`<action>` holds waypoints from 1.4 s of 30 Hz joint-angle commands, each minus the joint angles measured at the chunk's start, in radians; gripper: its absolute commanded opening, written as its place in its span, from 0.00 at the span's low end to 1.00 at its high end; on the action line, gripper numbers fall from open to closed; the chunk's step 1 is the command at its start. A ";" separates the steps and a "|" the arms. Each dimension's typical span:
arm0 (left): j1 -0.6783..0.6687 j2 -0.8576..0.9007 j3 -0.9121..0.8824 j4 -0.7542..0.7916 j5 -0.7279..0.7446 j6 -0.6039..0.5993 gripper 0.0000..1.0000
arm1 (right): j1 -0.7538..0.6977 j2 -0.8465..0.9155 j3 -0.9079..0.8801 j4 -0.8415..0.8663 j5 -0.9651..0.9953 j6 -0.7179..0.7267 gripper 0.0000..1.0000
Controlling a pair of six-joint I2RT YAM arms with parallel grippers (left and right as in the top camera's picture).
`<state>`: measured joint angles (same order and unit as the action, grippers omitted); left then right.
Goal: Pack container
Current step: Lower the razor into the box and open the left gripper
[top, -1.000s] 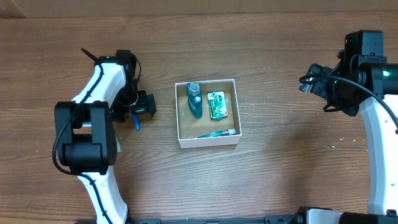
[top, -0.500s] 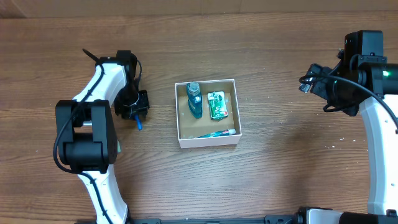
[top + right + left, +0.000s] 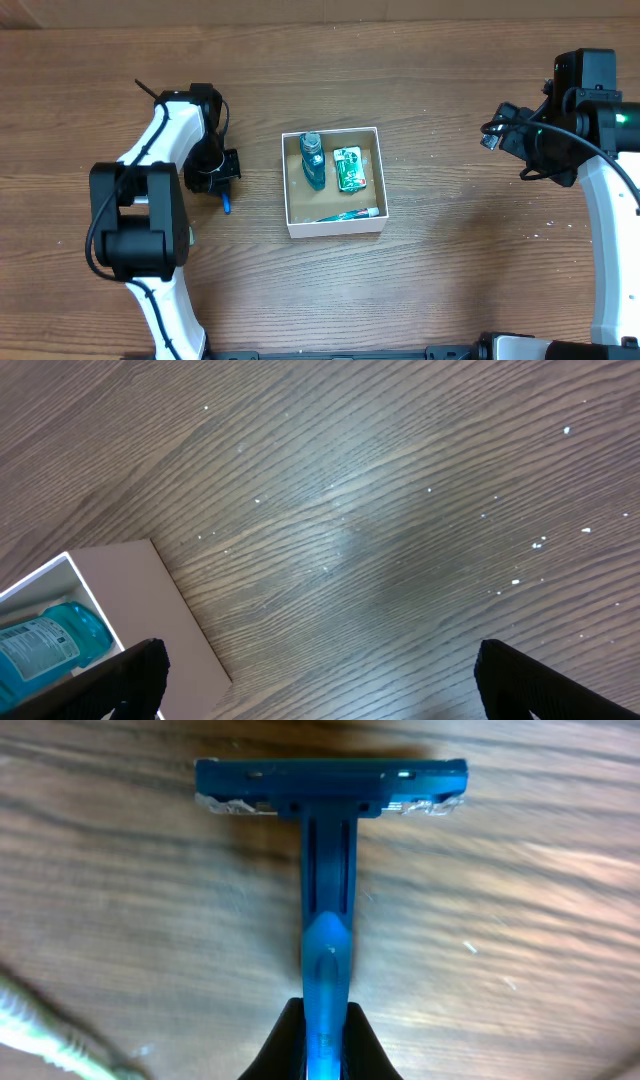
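Note:
A blue razor [image 3: 328, 870] lies on the wooden table left of the container, head away from the camera. My left gripper [image 3: 325, 1035] is shut on its handle, both black fingers pressed against it; from overhead only the razor's tip [image 3: 226, 205] shows below the left gripper [image 3: 221, 186]. The container [image 3: 335, 227], a white-walled square box, sits mid-table holding a teal bottle [image 3: 312, 160], a green packet [image 3: 349, 169] and a toothbrush [image 3: 345, 214]. My right gripper [image 3: 320, 675] is open over bare wood, far right of the container [image 3: 150, 600].
The left arm's white links [image 3: 150, 150] curve from the near-left base to the razor. The right arm [image 3: 560, 130] stands at the table's right side. The teal bottle [image 3: 45, 645] shows at the right wrist view's lower left corner.
My left gripper has closed from wide open onto the razor's handle, and the razor has shifted slightly. The right arm and the container have not moved.

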<state>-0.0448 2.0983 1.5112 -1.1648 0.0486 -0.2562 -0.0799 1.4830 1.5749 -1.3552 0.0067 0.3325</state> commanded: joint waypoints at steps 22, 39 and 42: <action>-0.650 -0.259 0.061 0.083 -0.093 0.293 0.04 | -0.005 -0.018 -0.003 0.007 -0.002 -0.008 1.00; -0.608 -0.473 0.222 -0.167 -0.335 0.050 1.00 | -0.005 -0.018 -0.003 0.008 -0.002 -0.008 1.00; -0.500 -0.560 0.221 -0.202 -0.373 -0.068 1.00 | -0.005 -0.018 -0.003 0.008 -0.002 -0.008 1.00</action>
<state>-0.6693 1.6688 1.7035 -1.3327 -0.1883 -0.1230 -0.0799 1.4830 1.5742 -1.3529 0.0063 0.3317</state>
